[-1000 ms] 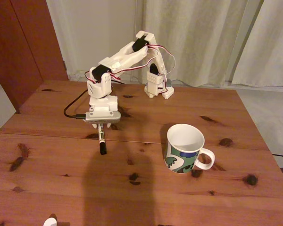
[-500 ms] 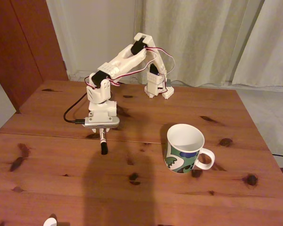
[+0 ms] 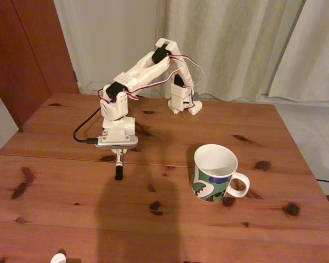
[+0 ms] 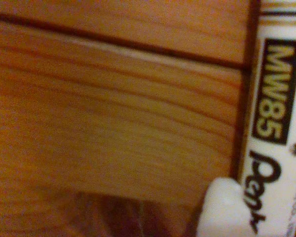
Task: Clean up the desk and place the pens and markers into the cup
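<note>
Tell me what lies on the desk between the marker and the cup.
Nothing stands there. In the fixed view, the stretch between the marker and the cup is bare desk wood, with only grain, small dark knots and shadow.

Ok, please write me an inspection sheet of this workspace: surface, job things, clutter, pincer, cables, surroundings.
Surface: desk, reddish wood with dark knots and a seam across.
Job's things: marker lying on the desk, black end toward the camera, upper part held in the pincer; cup upright, apart, to its right in the fixed view.
Clutter: small white object at the near edge.
Pincer: low over the desk; closed on the marker.
Cables: black cable beside the arm.
Surroundings: curtains, wooden door.
</note>
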Controlling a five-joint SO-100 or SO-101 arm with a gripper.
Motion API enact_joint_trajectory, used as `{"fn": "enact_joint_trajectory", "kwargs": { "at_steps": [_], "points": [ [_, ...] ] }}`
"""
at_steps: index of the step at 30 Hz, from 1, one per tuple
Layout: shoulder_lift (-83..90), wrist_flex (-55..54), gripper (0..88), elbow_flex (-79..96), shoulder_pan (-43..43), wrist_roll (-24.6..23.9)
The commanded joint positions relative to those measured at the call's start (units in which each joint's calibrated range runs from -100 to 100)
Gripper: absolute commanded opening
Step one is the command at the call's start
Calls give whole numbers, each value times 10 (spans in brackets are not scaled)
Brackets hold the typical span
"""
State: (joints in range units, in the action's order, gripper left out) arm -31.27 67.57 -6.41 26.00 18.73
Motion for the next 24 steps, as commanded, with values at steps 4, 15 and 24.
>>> {"fn": "enact_joint_trajectory", "kwargs": {
  "at_steps": [4,15,24],
  "points": [
    [122,0,8,90,-5,-22],
    [519,-58,8,398,-108,-133],
    [628,-206,8,439,-233,-251]
  ]
}}
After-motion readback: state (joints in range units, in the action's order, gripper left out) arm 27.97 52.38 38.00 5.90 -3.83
